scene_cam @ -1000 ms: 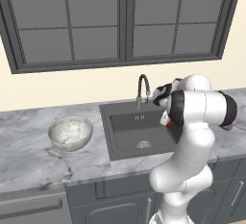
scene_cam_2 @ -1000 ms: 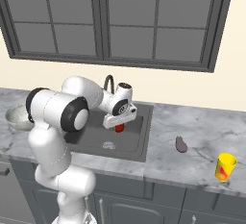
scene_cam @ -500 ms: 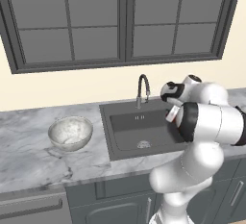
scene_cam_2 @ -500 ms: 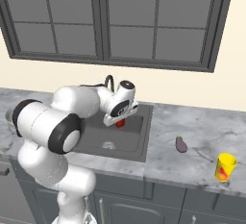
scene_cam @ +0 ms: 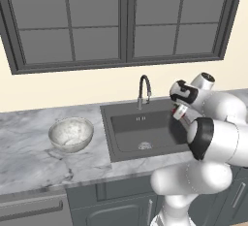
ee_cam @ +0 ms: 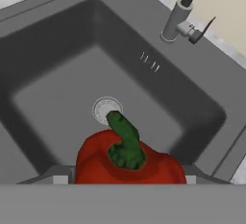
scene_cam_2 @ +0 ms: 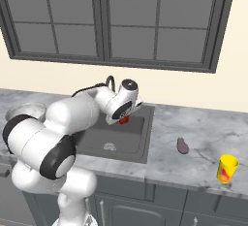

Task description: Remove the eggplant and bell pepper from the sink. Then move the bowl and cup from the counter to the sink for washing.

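From left: the big round white-grey marbled bowl [scene_cam: 70,134] sits on the grey-white veined marble counter [scene_cam: 29,162], left of the dark grey recessed sink [scene_cam: 140,133] w/ its curved gooseneck faucet [scene_cam: 144,90]. The basin floor looks bare except the round whitish drain [ee_cam: 106,109].

Above the right part of the basin, the two-finger gripper [scene_cam_2: 124,119] carries the small bright red bell pepper [ee_cam: 129,160], green stem up; in the hand view the pepper sits between the finger tips, jaws pinching it at a wide spread. It is lifted, not touching the sink.

More to the right, the small purple eggplant [scene_cam_2: 182,145] lies on the counter, well apart from the sink, and the small yellow cylindrical cup [scene_cam_2: 226,168] stands near the counter front edge.

So the step in hand is, I think, pepper removal, 2nd veg. Next move needs to swing right over the rim and set the pepper on bare marble, prob. near the eggplant but not on it, then release. Bowl & cup not yet moved.
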